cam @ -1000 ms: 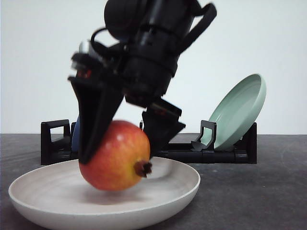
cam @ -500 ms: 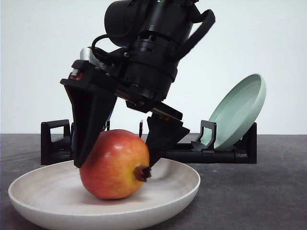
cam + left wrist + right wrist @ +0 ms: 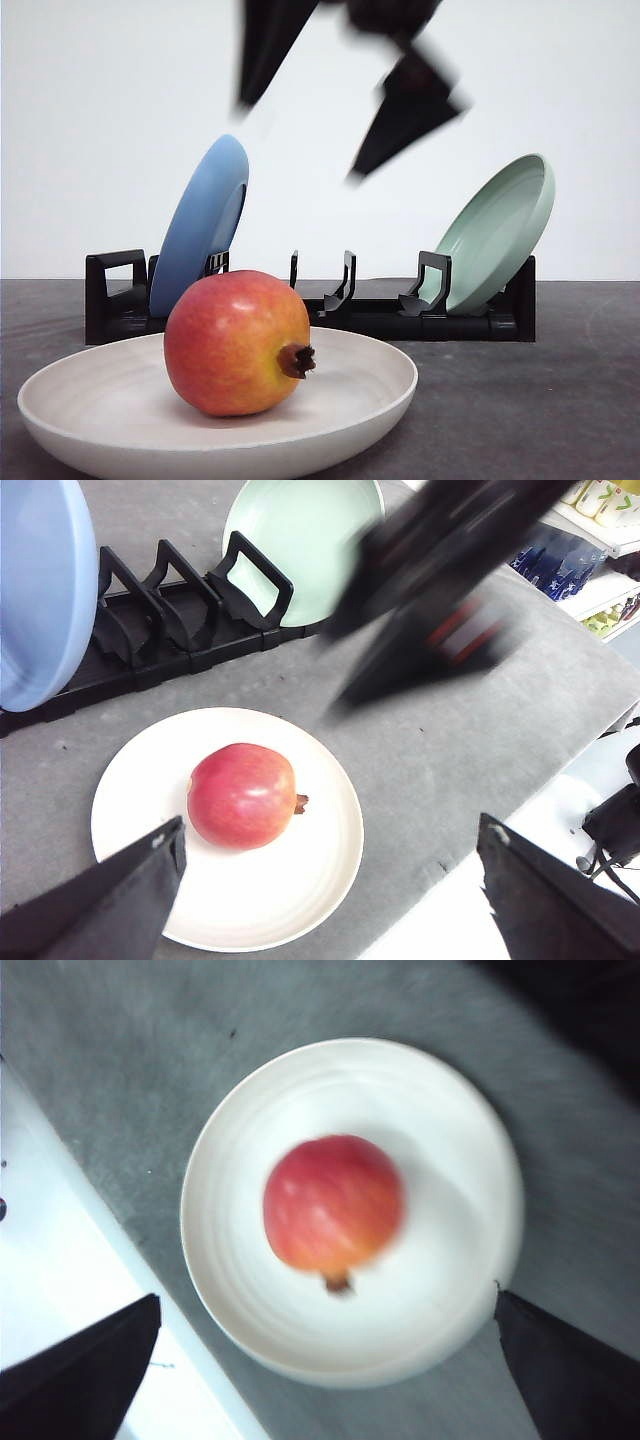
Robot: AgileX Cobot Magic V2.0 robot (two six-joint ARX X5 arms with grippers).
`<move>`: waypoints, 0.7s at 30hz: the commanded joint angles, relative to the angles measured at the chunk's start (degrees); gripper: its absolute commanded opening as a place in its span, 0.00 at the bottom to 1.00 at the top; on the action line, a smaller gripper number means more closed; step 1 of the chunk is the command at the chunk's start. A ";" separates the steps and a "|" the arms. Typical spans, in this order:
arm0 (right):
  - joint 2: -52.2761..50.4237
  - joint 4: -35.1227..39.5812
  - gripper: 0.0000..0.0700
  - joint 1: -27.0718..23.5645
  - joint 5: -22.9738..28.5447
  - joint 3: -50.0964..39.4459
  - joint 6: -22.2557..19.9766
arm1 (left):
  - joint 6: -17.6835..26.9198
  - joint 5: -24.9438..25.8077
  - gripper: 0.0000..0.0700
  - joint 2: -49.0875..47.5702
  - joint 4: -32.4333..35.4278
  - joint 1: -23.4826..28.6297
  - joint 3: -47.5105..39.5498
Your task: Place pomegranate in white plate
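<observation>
Front view: your right claw [image 3: 330, 110] hangs wide open and empty above the pomegranate [image 3: 238, 342], which rests in the white plate [image 3: 370, 400]; lift straight up, clear.

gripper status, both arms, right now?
Left gripper: open, empty.
Right gripper: open, empty, above the pomegranate in the white plate.
</observation>
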 commanded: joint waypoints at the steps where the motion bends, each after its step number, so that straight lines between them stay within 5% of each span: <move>1: -4.06 -2.84 1.00 -0.44 2.26 0.84 -0.18 | 0.89 -0.24 0.79 0.26 0.68 -0.85 0.13; 9: -26.35 -6.01 1.00 -4.21 10.41 -6.66 0.22 | 1.60 -0.24 0.79 0.26 0.74 -0.85 0.13; 21: -60.26 15.87 1.00 -4.41 12.30 -36.51 6.50 | 7.24 -1.07 0.79 0.26 4.66 -0.85 0.13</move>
